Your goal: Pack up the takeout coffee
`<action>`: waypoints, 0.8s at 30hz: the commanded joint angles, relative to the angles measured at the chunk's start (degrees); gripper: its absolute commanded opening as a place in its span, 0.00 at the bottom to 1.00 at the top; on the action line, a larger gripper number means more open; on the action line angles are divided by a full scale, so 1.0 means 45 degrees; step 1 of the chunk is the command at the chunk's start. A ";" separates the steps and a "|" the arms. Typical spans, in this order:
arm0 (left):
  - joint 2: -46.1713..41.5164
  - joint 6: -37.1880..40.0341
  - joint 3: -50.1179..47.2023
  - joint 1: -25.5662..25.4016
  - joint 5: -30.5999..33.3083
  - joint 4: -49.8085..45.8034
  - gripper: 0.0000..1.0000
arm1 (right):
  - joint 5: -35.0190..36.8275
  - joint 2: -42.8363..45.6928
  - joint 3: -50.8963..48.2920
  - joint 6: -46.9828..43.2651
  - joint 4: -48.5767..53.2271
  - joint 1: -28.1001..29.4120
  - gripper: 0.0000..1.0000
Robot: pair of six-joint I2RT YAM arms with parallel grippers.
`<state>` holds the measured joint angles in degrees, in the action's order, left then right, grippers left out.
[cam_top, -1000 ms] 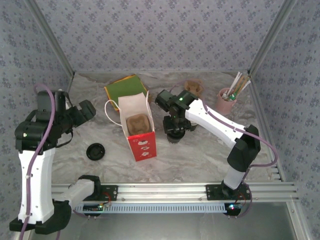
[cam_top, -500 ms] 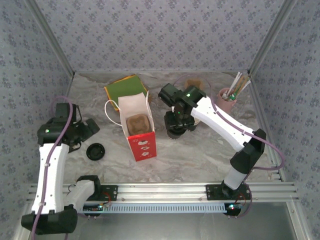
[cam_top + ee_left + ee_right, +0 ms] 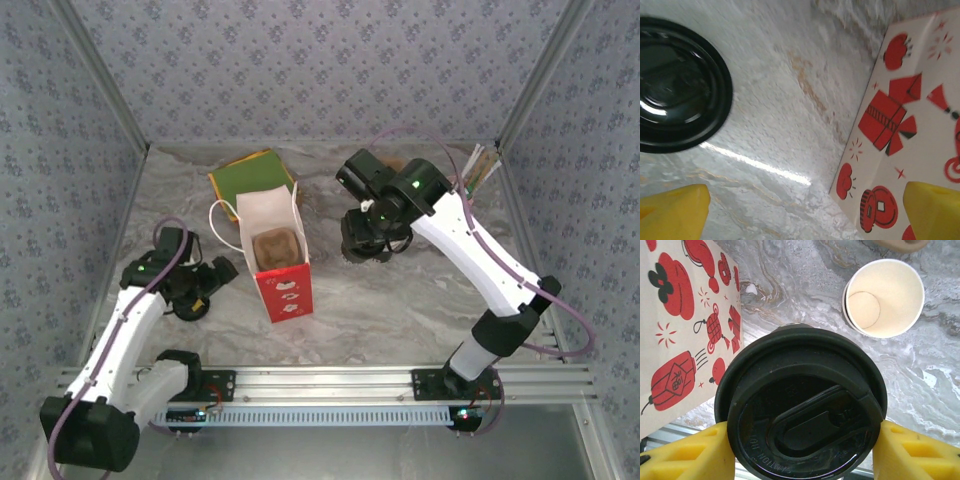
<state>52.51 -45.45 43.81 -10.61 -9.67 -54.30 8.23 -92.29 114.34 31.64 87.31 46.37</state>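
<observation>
The takeout coffee (image 3: 802,405) is a dark cup under a black sip lid, and my right gripper (image 3: 802,455) is shut on it with a yellow finger (image 3: 690,455) at each side. From above, the right gripper (image 3: 368,243) holds the cup just right of the tall red-and-white paper bag (image 3: 283,285). The bag stands open with a brown container (image 3: 275,247) inside. My left gripper (image 3: 207,279) is open, low over the table left of the bag, with nothing between its fingertips (image 3: 672,212).
A loose black lid (image 3: 675,85) lies on the marble table (image 3: 780,130), left of the bag's printed side (image 3: 910,125). An empty white paper cup (image 3: 885,297) stands beyond the held cup. A green packet (image 3: 250,175) and sticks (image 3: 479,165) are at the back.
My left arm swung down from high on the left to just above the table, between the loose lid and the bag. My right arm rose and shifted back with the cup in its grip.
</observation>
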 commanded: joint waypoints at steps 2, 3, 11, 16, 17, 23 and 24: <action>-0.0183 -0.1442 -0.0555 -0.0993 -0.0285 0.1284 0.99 | 0.0415 0.0498 0.0917 -0.0562 0.0967 -0.0091 0.63; -0.0185 -0.1684 -0.0682 -0.1313 -0.0209 0.1495 0.98 | 0.0422 0.0540 0.1045 -0.0637 0.1046 -0.0109 0.63; 0.0324 -0.2953 -0.1103 -0.3261 0.0564 0.2776 0.99 | 0.0369 0.0743 0.2256 -0.1053 0.1809 -0.0167 0.63; 0.0902 -0.3387 -0.1028 -0.4215 0.0945 0.3349 0.99 | 0.0190 0.1089 0.2913 -0.1210 0.1935 -0.0169 0.63; 0.1030 -0.3462 -0.0998 -0.4376 0.1001 0.3345 0.99 | 0.0202 0.1157 0.3000 -0.1210 0.1965 -0.0172 0.63; 0.1778 -0.3686 -0.0648 -0.5230 0.1478 0.4034 0.99 | -0.0035 0.1891 0.2999 -0.1249 0.1668 -0.0197 0.62; 0.1890 -0.3715 -0.0576 -0.5342 0.1574 0.4060 0.99 | -0.0098 0.1986 0.2984 -0.1264 0.1569 -0.0187 0.62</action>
<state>60.18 -60.97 39.16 -33.50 -4.80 -37.82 8.51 -85.14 126.69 27.14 91.88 45.76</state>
